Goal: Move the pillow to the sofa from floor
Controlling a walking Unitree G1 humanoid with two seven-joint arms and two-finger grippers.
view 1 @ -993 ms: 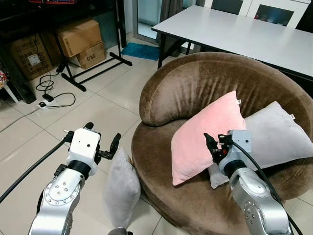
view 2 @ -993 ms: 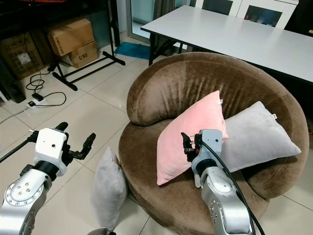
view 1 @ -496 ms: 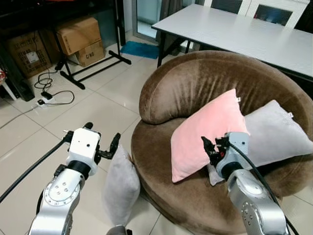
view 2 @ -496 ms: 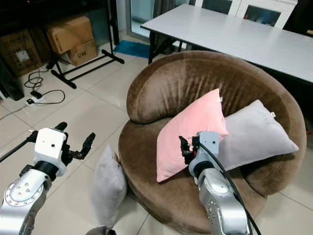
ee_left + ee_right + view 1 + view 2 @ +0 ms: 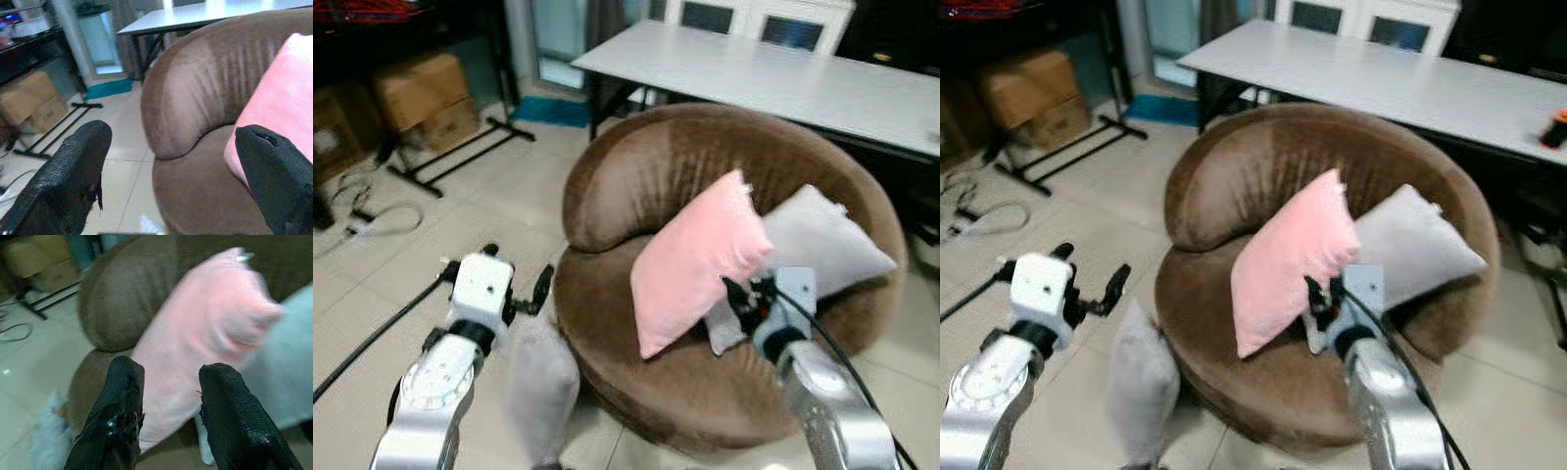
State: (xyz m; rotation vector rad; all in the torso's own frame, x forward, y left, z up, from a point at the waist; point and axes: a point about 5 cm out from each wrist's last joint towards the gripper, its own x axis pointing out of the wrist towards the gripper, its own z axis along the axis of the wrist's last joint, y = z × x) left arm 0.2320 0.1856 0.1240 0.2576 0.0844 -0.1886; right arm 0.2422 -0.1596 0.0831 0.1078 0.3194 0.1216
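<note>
My left gripper (image 5: 517, 286) hangs released above the blurred grey pillow (image 5: 1141, 384) at lower left; my right gripper (image 5: 1320, 300), fingers apart, grasps nothing before the pink pillow (image 5: 205, 333).

My head camera swings right and blurs, so the sofa (image 5: 724, 196) and pink pillow (image 5: 690, 259) slide left in frame, and an orange thing (image 5: 1555, 127) shows up on the table (image 5: 1400, 83).

A grey pillow (image 5: 540, 377) is standing upright on the tiled floor (image 5: 431, 255), leaning against the front edge of the round brown sofa (image 5: 705, 196). The left gripper (image 5: 516, 294) is hovering just above it, fingers spread. On the seat, a pink pillow (image 5: 690, 257) is propping against another grey one (image 5: 813, 245) (somewhat blurred). The right gripper (image 5: 744, 299) is hanging before them.
</note>
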